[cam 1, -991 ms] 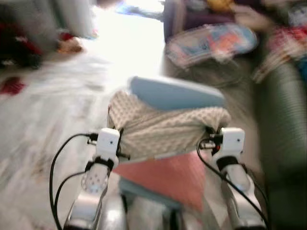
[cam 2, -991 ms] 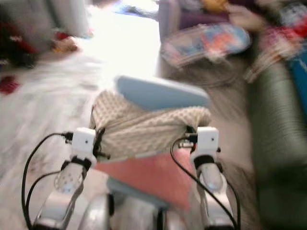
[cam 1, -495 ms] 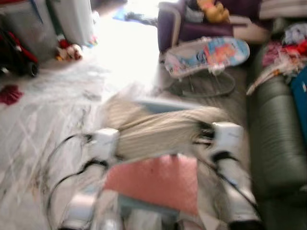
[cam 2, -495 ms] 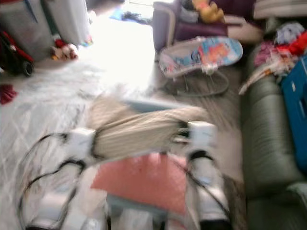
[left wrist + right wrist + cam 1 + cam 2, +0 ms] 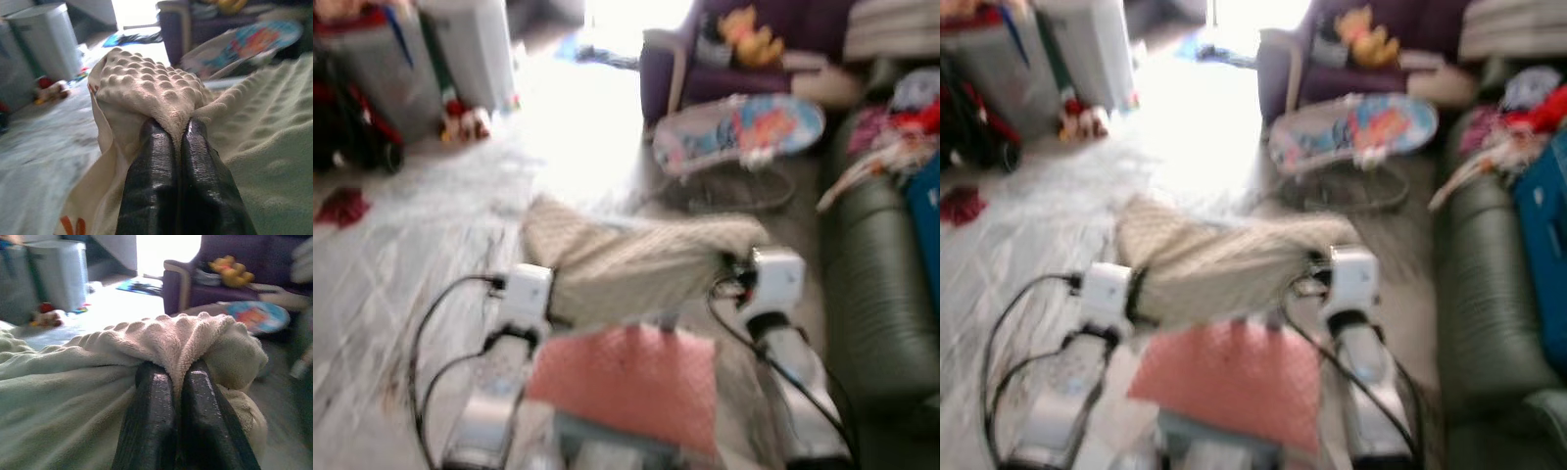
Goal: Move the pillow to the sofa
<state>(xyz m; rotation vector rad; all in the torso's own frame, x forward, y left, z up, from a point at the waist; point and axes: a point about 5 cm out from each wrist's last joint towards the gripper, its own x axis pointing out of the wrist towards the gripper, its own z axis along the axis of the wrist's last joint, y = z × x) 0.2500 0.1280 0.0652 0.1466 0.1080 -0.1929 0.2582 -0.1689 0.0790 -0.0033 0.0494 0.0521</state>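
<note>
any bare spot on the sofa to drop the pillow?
Free: the dark green leather sofa near cushion, beside the right gripper. Crowded: its far end, under clothes. Both grippers, left gripper too, pinch the cream bobbled pillow.

Cream pillow (image 5: 641, 262) with a bumpy dotted weave (orange marks at one edge), black fingers (image 5: 152, 186), salmon-pink cushion (image 5: 626, 384), dark green sofa (image 5: 876, 304), purple armchair (image 5: 744, 54), yellow plush toy (image 5: 751, 33)

A pale, streaked floor (image 5: 401, 255) carries a baby bouncer (image 5: 744, 132) at one o'clock, a red cloth (image 5: 342, 206) at ten o'clock, a small toy (image 5: 465, 122) at eleven o'clock beside a white bin (image 5: 470, 49).
</note>
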